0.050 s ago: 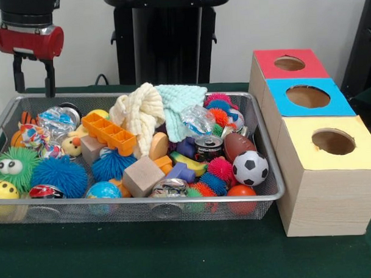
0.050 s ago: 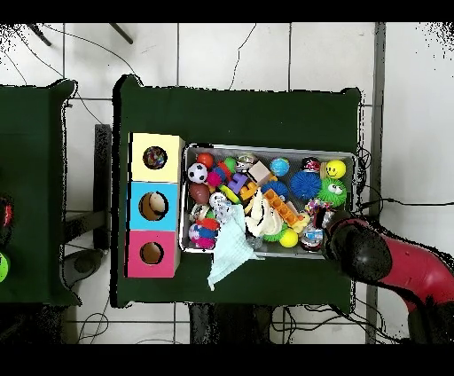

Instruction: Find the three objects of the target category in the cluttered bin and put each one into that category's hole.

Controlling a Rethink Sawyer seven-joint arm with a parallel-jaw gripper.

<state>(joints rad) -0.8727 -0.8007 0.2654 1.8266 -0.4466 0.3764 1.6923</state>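
We see the wire bin [image 1: 270, 194] on the bench [image 1: 177, 255], heaped with toys: a soccer ball [image 1: 250, 168] at its front right corner, a small football [image 1: 237, 144] just behind it, a drink can [image 1: 208, 148] near the middle, an orange tray [image 1: 109, 134] and two knitted cloths [image 1: 160, 109] draped over the back. Beside the bin's right edge stand three boxes with holes, yellow [image 1: 332, 146], blue [image 1: 309, 98] and red [image 1: 289, 63]. The tool [image 1: 33, 83] hangs above the bin's back left corner, its two fingers [image 1: 49, 80] apart, holding nothing and touching nothing.
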